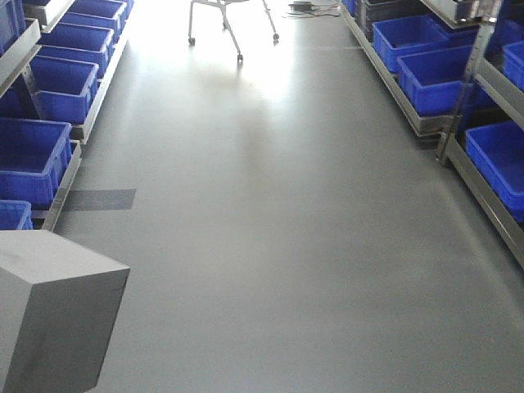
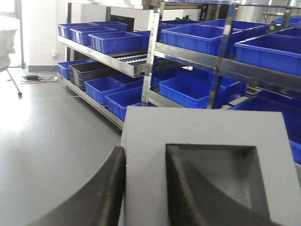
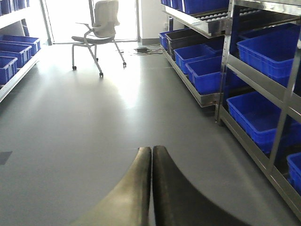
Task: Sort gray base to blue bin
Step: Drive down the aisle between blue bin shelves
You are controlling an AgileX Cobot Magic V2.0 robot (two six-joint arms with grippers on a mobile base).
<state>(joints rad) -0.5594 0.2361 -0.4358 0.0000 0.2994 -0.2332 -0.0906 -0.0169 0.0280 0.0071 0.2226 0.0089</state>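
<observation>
The gray base (image 2: 197, 129) is a pale gray block with a dark square recess. It fills the lower right of the left wrist view. My left gripper (image 2: 145, 155) is shut on it: one finger lies against its outer left side, the other inside the recess, pinching the wall between them. The same block shows at the lower left of the front view (image 1: 57, 303), held above the floor. My right gripper (image 3: 151, 149) is shut and empty above the gray floor. Several blue bins (image 2: 197, 35) stand on the shelves to the right.
Metal racks with blue bins line both sides of the aisle (image 1: 33, 155) (image 1: 499, 160). One black bin (image 2: 91, 70) stands among them. A wheeled office chair (image 3: 96, 30) stands at the far end. Cables lie on the floor near it (image 2: 33, 77). The gray floor (image 1: 286, 213) runs between the racks.
</observation>
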